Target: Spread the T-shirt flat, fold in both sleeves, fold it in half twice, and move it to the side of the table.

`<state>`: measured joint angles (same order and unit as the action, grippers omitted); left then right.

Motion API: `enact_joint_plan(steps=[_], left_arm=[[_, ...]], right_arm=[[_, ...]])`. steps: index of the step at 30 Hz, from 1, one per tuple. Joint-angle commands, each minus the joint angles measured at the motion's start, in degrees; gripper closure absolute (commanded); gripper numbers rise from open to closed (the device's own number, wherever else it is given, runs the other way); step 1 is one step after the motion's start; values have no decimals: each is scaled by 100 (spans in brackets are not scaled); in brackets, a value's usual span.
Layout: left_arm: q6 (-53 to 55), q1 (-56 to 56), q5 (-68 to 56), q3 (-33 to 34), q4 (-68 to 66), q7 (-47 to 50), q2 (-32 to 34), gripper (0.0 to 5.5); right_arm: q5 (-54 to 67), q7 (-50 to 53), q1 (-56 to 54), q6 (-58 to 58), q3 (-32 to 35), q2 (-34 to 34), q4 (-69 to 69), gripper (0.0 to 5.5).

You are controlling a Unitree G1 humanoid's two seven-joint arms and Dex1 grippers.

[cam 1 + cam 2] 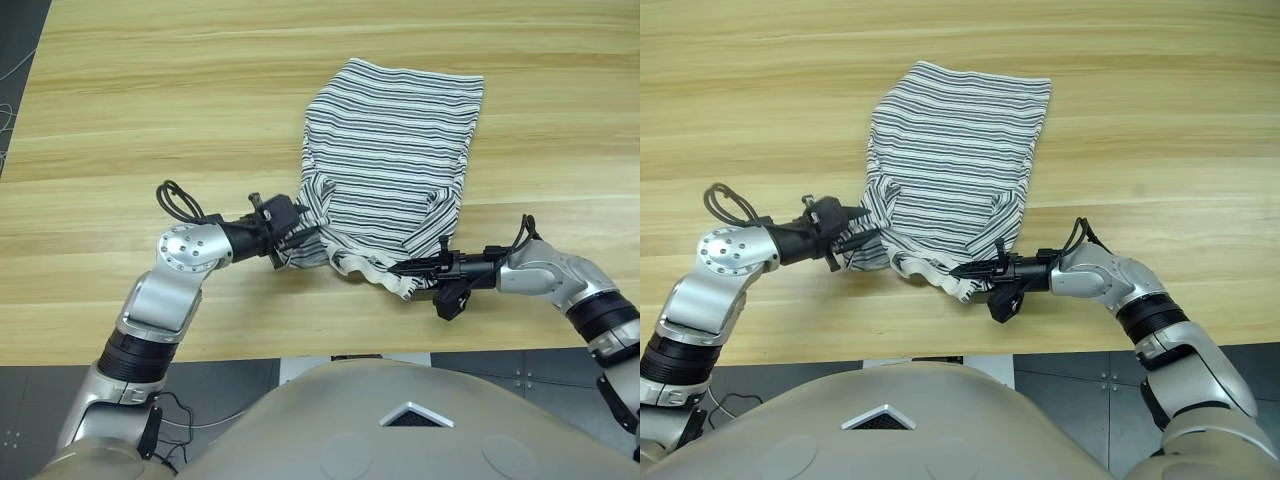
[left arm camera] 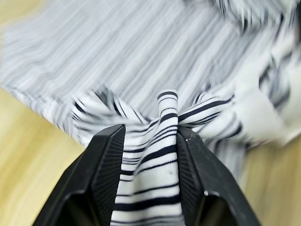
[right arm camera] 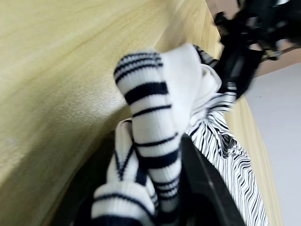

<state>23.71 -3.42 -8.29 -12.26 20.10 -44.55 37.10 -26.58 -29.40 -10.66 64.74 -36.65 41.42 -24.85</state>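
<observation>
T-shirt (image 1: pixel 392 150) pinched at its near edge by left gripper (image 1: pixel 300 238) and right gripper (image 1: pixel 404 268); uneven pulling may bunch it.

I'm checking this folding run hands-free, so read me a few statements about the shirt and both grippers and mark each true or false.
1. The left gripper pinches fabric of the striped T-shirt. True.
2. The T-shirt is plain red. False: it has dark and white stripes.
3. The right gripper hangs empty, apart from the shirt. False: it is shut on the shirt's near edge.
4. The T-shirt lies on a wooden table. True.
</observation>
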Motion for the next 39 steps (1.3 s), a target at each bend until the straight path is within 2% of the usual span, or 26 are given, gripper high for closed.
enact_joint_plan(steps=[1,3,6,9,12,14,16,18,23,27,33,39], left_arm=[[108,207,-361,387,58,-155,57,371],[195,265,-667,623,70,-291,90,371],[162,395,-1171,1093,-126,-653,233,371],[-272,365,-888,1053,-686,-939,541,371],[-1299,295,-98,711,-1441,-1113,895,371],[-2504,317,749,458,-2075,-913,1157,371],[-4026,484,2094,72,-2757,-234,1556,371],[-5091,670,2917,-130,-3175,279,1746,371],[-7181,1094,4351,-525,-3936,1710,1721,371],[-8355,1294,5524,-774,-4264,3179,1586,371],[-9024,1660,7284,-1370,-4613,5023,1625,371],[-8718,2216,8709,-2303,-4935,6529,1622,371]], right_arm=[[-469,-379,250,-505,-164,214,-393,500],[-472,-365,253,-506,-158,205,-430,538],[-381,-397,283,-482,-141,245,-455,538],[-329,-410,294,-445,-117,322,-510,538],[-269,-422,292,-396,-96,406,-577,538],[-253,-406,288,-313,-75,493,-666,538],[-222,-401,280,-264,-50,564,-732,538],[-195,-403,280,-266,-32,575,-746,538],[-155,-391,304,-295,-6,512,-731,538],[-134,-385,320,-313,5,483,-710,538],[-102,-393,289,-302,22,484,-735,538],[-48,-431,265,-294,26,498,-683,538]])
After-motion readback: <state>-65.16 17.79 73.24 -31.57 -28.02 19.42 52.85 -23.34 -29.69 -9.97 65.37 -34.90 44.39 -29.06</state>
